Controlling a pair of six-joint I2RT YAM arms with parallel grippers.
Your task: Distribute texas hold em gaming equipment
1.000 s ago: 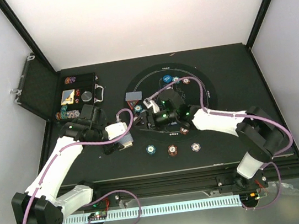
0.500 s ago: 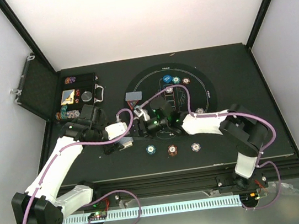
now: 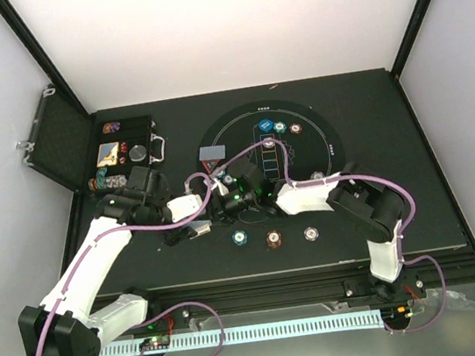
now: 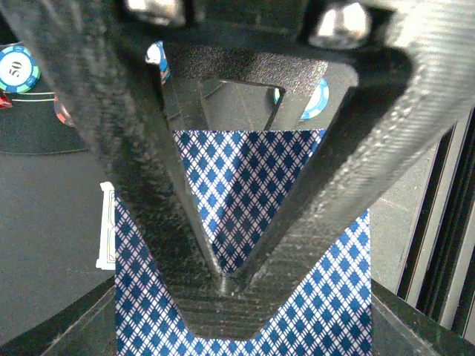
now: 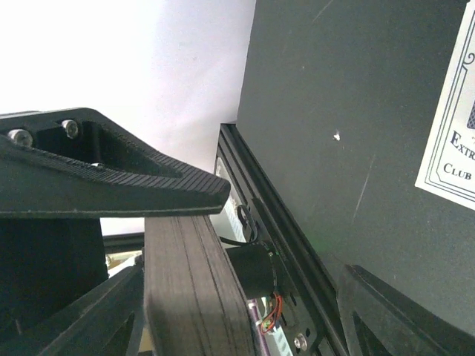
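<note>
Playing cards (image 4: pixel 237 193) pinched by the left gripper (image 3: pixel 202 226)
Right gripper (image 3: pixel 221 207), jaws spread, at the cards' edge; three chips (image 3: pixel 274 239) lie toward the worktop's (image 3: pixel 369 106) near edge.

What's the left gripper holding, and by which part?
The left gripper is shut on blue diamond-backed playing cards, fingertips gripping two opposite sides; exact contact points are hidden.

Blue-diamond-backed cards (image 4: pixel 245 185) pinched in left fingers (image 4: pixel 126 148); three chips (image 3: pixel 274 239) in row (teal, red-brown, white).
</note>
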